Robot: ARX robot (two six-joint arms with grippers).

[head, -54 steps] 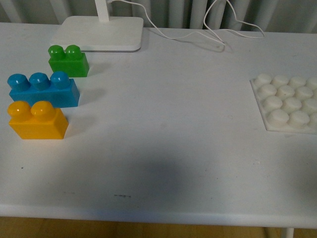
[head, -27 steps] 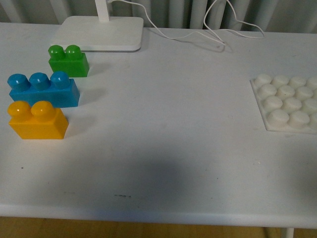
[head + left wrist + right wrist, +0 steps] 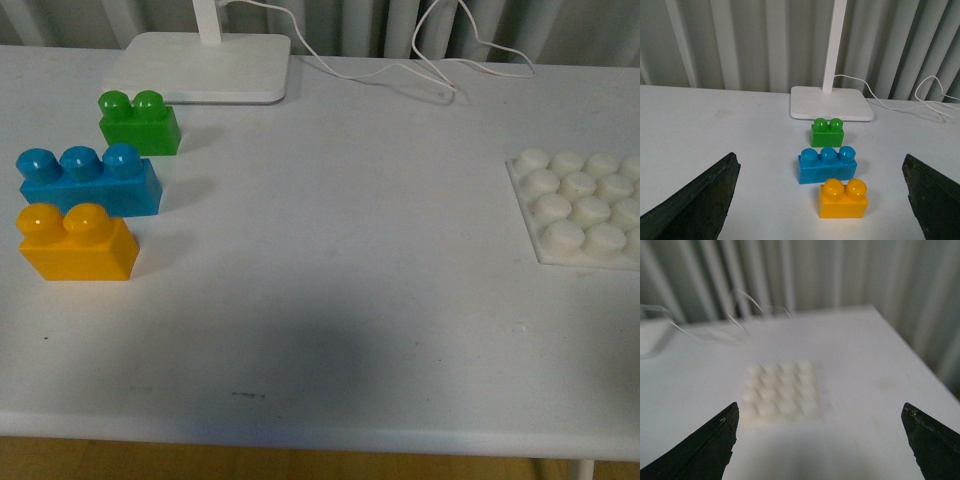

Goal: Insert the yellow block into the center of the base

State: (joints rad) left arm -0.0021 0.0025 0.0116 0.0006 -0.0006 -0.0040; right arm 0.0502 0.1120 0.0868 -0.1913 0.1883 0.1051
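The yellow block (image 3: pixel 76 243) stands on the table at the left, with two studs up. It also shows in the left wrist view (image 3: pixel 843 199). The white studded base (image 3: pixel 585 208) lies at the right edge, partly cut off. It shows blurred in the right wrist view (image 3: pixel 781 392). My left gripper (image 3: pixel 822 200) is open and empty, short of the yellow block, its jaws wide on either side. My right gripper (image 3: pixel 820 440) is open and empty, short of the base. Neither arm shows in the front view.
A blue three-stud brick (image 3: pixel 88 181) stands just behind the yellow block, and a green two-stud brick (image 3: pixel 139 122) behind that. A white lamp foot (image 3: pixel 200 66) and white cables (image 3: pixel 430 60) lie at the back. The table's front edge (image 3: pixel 320 440) is near.
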